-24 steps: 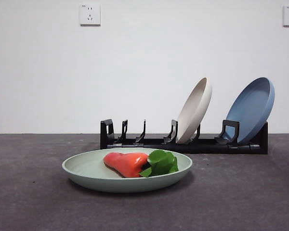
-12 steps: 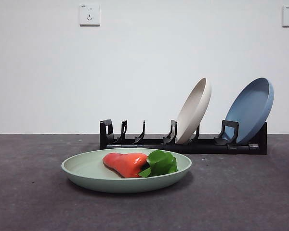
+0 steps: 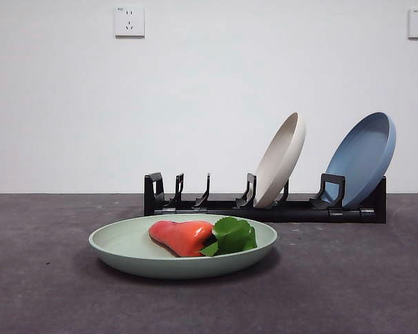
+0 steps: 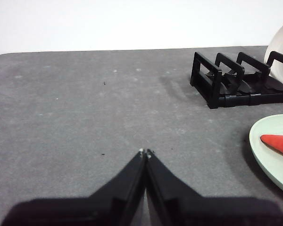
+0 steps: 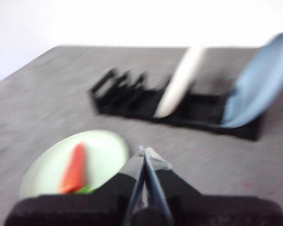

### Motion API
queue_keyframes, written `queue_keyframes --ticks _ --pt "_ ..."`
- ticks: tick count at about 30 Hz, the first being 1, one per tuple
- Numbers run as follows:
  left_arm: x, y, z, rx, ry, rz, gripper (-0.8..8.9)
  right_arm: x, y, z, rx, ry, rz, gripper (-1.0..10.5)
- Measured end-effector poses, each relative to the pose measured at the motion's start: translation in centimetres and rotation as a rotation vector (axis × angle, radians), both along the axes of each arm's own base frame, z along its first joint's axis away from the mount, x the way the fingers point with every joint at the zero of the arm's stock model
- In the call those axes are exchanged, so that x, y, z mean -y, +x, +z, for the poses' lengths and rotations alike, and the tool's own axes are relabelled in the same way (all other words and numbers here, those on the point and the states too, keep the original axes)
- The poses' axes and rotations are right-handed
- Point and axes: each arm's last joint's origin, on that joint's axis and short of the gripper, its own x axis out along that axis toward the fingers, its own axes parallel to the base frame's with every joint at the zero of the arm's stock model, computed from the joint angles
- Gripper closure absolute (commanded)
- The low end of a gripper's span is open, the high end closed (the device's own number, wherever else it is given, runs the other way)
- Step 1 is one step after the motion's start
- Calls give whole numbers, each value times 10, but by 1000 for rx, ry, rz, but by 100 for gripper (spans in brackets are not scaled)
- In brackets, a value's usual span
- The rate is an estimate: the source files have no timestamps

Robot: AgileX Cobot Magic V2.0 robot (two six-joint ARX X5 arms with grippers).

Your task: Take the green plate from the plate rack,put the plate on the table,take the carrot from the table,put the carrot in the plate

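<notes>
Two arms: we see both clear of the things, neither showing in the front view.
Left gripper (image 4: pixel 145 152): jaws pressed together on nothing, hanging over bare worktop (image 3: pixel 42 292), well apart from the plate.
Green plate (image 3: pixel 183 245): flat on the worktop in front of the plate rack (image 3: pixel 265 205), its rim level.
Carrot (image 3: pixel 182 236): lying inside the green plate, orange body to the left, green leaves to the right, all within the rim.
Rack slots: we count the left slots free; the beige plate (image 3: pixel 281 160) and the blue plate (image 3: pixel 363 158) lean in the right ones.
Right gripper (image 5: pixel 144 151): jaws together and holding nothing, above the worktop near the green plate; its view is blurred, so we judge the arm is moving.
Step in hand: we judge the placing done and only the retreat left.
How to do it well: we would lift each gripper straight away from the plate, keep wide of the leaning plates, and leave the rim untouched so the carrot does not roll.
</notes>
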Motion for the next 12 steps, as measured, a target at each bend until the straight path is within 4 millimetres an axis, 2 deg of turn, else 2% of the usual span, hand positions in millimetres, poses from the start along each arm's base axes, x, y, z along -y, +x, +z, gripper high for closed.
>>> queue_keyframes --ticks 7,12 --pt "0 0 0 -1 0 0 817 7 3 -71 174 16 -83 946" --pt "0 0 0 -1 0 0 817 7 4 -104 197 20 -83 946"
